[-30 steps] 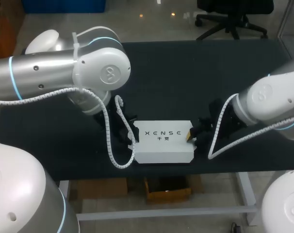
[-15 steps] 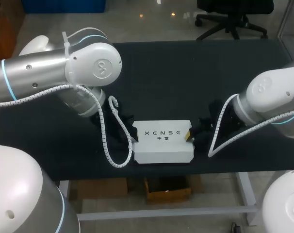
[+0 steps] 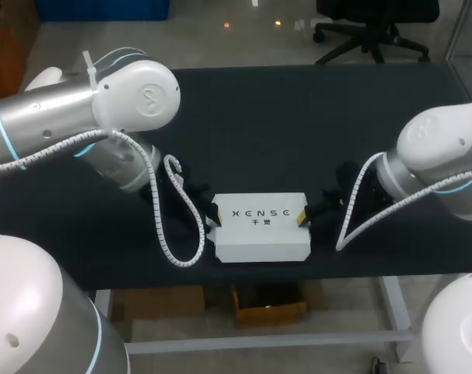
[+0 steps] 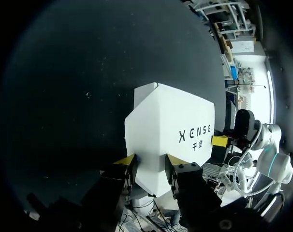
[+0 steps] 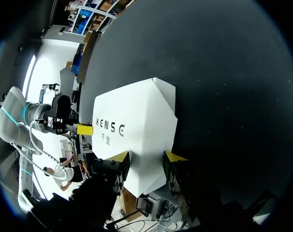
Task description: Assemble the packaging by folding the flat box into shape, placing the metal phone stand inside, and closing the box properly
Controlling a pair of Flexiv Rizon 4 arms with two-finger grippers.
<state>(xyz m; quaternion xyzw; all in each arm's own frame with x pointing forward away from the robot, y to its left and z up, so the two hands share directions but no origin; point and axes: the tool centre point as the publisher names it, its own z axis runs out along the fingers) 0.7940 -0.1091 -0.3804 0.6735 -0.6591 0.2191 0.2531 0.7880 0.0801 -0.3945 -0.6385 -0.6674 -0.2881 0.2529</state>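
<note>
The white box (image 3: 259,234) lies folded and closed, print side up, near the front edge of the black table (image 3: 298,117). My left gripper (image 3: 211,220) is at its left end. In the left wrist view the box (image 4: 170,130) tapers in between the left gripper (image 4: 150,162), with both yellow tips against its slanted edges. My right gripper (image 3: 306,216) is at the box's right end. The right wrist view shows the box (image 5: 137,125) wedged the same way between the right gripper (image 5: 146,157). No metal phone stand is in sight.
The black table stretches bare behind the box and to both sides. Its front edge runs just below the box. The left arm's white cable (image 3: 170,234) hangs in a loop close to the box's left end.
My left arm's elbow and forearm have swung left and back, away from the box, while its gripper stays at the box's left end. The right arm and the box have barely moved.
</note>
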